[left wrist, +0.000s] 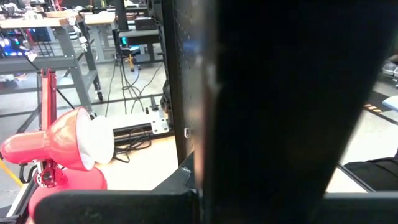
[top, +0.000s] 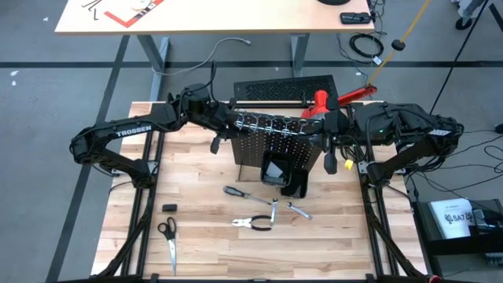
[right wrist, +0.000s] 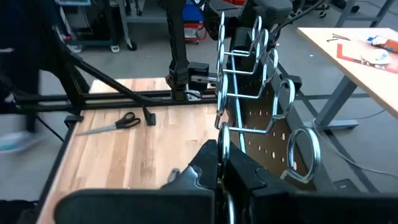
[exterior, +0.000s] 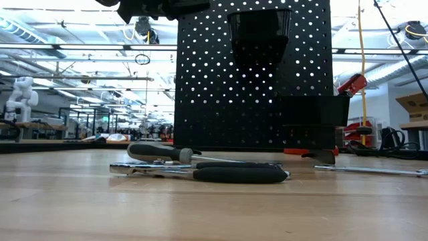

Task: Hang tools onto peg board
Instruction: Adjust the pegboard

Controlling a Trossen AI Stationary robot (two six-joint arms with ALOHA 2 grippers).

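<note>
From above, the peg board (top: pixel 271 145) is standing upright at the centre of the table (top: pixel 196 236), its row of silver rings (top: pixel 271 123) along the top edge. The left end effector (top: pixel 234 119) is sitting at the board's upper left corner, narrowly parted, apparently gripping the edge. The right end effector (top: pixel 324 126) is pressing at the upper right corner, fully closed. The tools (top: pixel 263 212) are lying in the lower centre.

At table height, the screwdriver (exterior: pixel 160 152) and pliers (exterior: pixel 234 174) are lying in front of the board.

In the right wrist view, the closed fingers (right wrist: pixel 239 171) are sitting against the rings.
</note>
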